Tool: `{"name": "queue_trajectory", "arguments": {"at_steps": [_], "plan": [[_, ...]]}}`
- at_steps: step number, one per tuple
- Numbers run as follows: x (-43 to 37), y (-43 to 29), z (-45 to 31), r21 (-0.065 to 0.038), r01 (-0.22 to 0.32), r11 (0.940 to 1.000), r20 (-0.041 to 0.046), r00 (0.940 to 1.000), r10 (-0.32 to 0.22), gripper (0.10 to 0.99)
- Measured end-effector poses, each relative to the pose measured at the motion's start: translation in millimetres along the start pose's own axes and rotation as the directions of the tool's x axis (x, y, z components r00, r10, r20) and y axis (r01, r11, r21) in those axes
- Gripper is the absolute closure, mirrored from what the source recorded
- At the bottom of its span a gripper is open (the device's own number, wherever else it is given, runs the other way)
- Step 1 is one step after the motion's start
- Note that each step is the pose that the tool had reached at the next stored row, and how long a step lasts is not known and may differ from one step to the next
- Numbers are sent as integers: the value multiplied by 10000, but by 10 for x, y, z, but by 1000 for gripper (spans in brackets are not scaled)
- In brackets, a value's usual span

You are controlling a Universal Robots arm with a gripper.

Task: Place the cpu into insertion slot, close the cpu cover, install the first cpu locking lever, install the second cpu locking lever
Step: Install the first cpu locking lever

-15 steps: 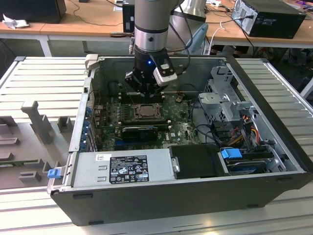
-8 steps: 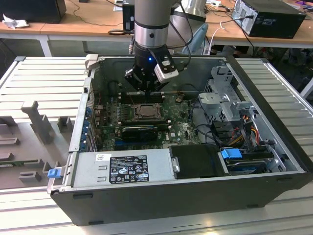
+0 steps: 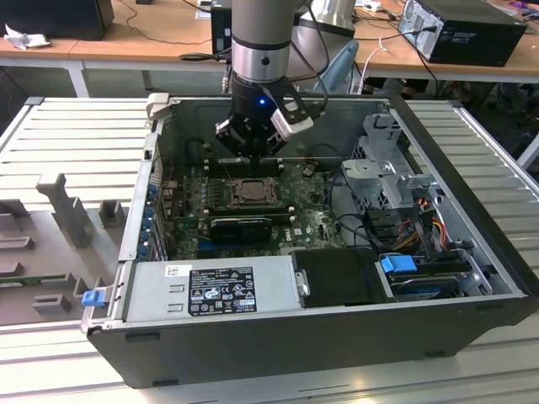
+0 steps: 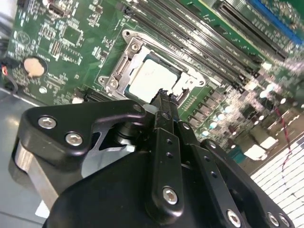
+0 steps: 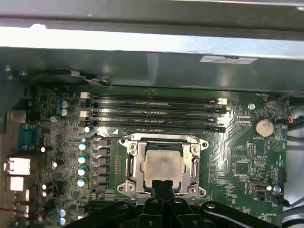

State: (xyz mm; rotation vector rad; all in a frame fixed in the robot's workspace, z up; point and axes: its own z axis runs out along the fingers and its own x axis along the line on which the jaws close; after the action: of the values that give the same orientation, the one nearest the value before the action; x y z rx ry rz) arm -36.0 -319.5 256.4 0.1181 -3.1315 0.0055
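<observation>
The cpu (image 5: 163, 164) lies flat in the insertion slot (image 3: 251, 192) on the green motherboard, its pale silvery face up. The cpu cover (image 5: 130, 164), a silvery frame, lies down around the chip, which shows through its cut-out. In the second wrist view the cpu (image 4: 149, 80) and the cpu cover (image 4: 118, 71) look the same. My gripper (image 5: 163, 186) is shut with nothing between its fingers. Its tips (image 4: 164, 97) hang just over one edge of the socket. In the exterior view the gripper (image 3: 255, 154) hovers a little above the socket. I cannot tell how the locking levers stand.
Long black memory slots (image 5: 152, 114) run beside the socket, and a black finned block (image 3: 240, 227) lies on its other side. A coin battery (image 5: 262, 127) sits on the board. The power supply (image 3: 210, 290) and the drive cage (image 3: 387, 160) crowd the case.
</observation>
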Motion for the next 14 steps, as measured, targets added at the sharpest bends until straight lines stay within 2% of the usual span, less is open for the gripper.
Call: {"name": "queue_trajectory", "arguments": {"at_steps": [3,14], "plan": [[14,2,0,2,211,9998,0,9998,-211,980],[207,16,2,1,214,9998,16,9998,-214,980]]}}
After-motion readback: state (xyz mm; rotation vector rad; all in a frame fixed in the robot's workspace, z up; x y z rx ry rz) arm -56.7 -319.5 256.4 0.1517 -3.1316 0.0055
